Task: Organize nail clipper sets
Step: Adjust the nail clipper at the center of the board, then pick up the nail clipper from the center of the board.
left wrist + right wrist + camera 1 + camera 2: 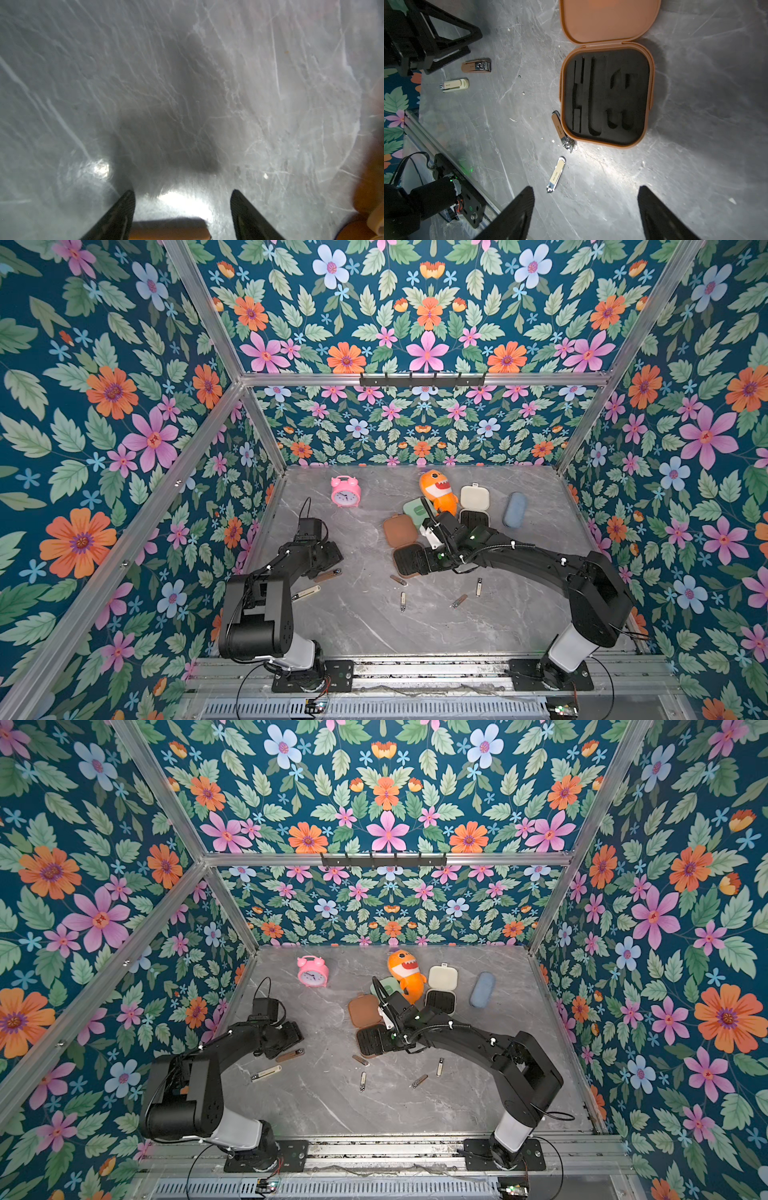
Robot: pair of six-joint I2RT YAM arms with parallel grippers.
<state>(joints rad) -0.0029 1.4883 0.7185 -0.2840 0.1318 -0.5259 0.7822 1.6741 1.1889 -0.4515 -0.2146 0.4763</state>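
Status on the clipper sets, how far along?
Done: brown case and cream case open, brown insert empty. In hand: nothing; left end effector and right end effector both open. Left: six tools loose on the table; mint case partly hidden.

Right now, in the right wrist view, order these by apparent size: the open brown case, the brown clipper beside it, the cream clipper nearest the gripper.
1. open brown case, clearly largest.
2 and 3, tied: brown clipper and cream clipper look about equal; the cream one lies nearer the camera, so no ranking.
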